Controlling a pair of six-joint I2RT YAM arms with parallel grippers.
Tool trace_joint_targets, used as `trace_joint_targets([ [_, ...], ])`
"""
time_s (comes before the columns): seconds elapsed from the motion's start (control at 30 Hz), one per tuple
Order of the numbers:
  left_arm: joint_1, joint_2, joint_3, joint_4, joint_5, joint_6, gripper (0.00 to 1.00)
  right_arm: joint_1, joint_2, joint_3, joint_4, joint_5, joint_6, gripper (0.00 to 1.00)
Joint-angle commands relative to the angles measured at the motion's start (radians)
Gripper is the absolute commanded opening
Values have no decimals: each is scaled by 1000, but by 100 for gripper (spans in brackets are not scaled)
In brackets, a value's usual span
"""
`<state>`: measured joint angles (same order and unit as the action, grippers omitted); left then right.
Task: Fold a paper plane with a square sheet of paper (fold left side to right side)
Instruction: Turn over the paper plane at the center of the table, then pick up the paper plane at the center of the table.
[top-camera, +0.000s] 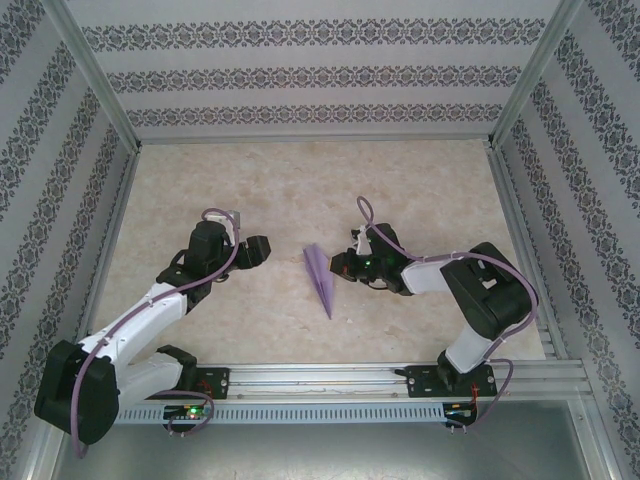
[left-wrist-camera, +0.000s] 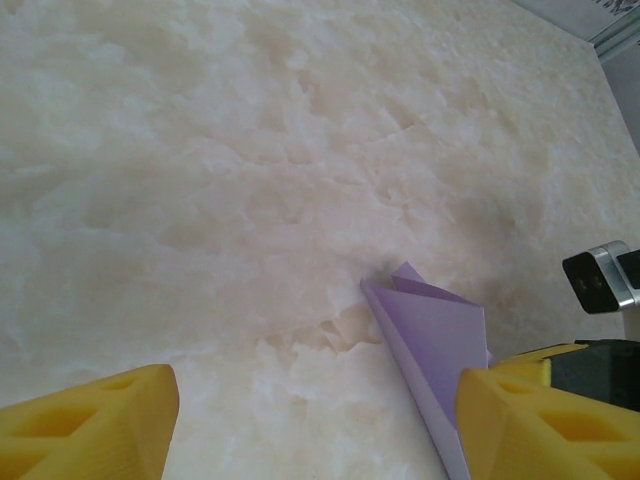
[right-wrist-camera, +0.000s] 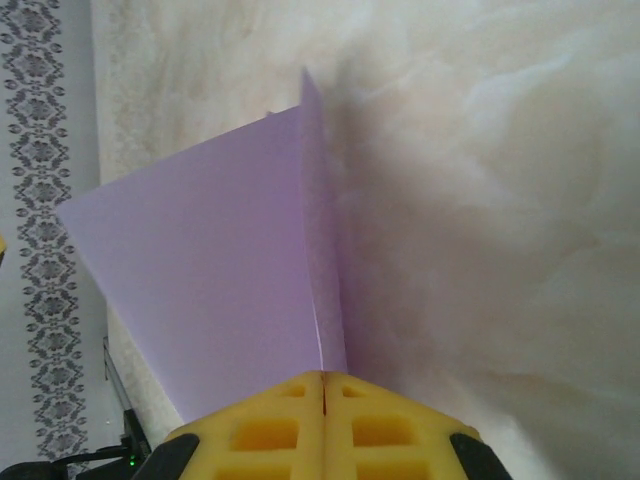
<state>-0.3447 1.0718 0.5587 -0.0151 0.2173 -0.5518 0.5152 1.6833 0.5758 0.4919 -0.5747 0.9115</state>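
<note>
Top view: the paper plane (top-camera: 320, 278) lies near the middle of the marbled table (top-camera: 300, 180), between the two arms, already a slim lilac dart. Its narrow point faces the near rail and its wider tail faces the back wall. The left gripper (top-camera: 262, 250) sits to the left of the dart, apart from it, with bare table between them. The right gripper (top-camera: 340, 266) meets the dart's right edge about halfway along its length. In the left wrist view, we note the left gripper (left-wrist-camera: 315, 400) released, its yellow fingers (left-wrist-camera: 90, 425) spread wide with table surface and part of the plane showing between them. The plane's (left-wrist-camera: 435, 340) tail lies just beside the right-hand finger, its top layer lifted slightly at the corner. In the right wrist view, the right gripper (right-wrist-camera: 325, 378) is clenched, its two yellow pads (right-wrist-camera: 270, 432) pressed together with no gap. The plane's (right-wrist-camera: 210, 290) crease runs straight down into the seam between them, so we read this as a pinch on the paper. One flap stands upright from that crease, while the broad lilac panel spreads to the left over the table.
</note>
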Motion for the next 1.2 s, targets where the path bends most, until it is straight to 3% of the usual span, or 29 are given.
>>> trace_joint_targets([
  [0.0, 14, 10, 20, 14, 27, -10, 73, 4, 9, -4, 45, 26, -19, 0],
  [0.23, 16, 30, 21, 17, 37, -10, 73, 4, -13, -5, 30, 27, -32, 7],
  [0.83, 34, -19, 27, -25, 14, 24, 74, 3, -105, -11, -130, 125, -108, 44],
  [0.97, 43, -52, 26, -49, -4, 38, 75, 5, -181, 1, -249, 155, -172, 49],
  [1.17, 54, -121, 14, -66, -47, 65, 77, 45, -316, 89, -598, 222, -338, 50],
])
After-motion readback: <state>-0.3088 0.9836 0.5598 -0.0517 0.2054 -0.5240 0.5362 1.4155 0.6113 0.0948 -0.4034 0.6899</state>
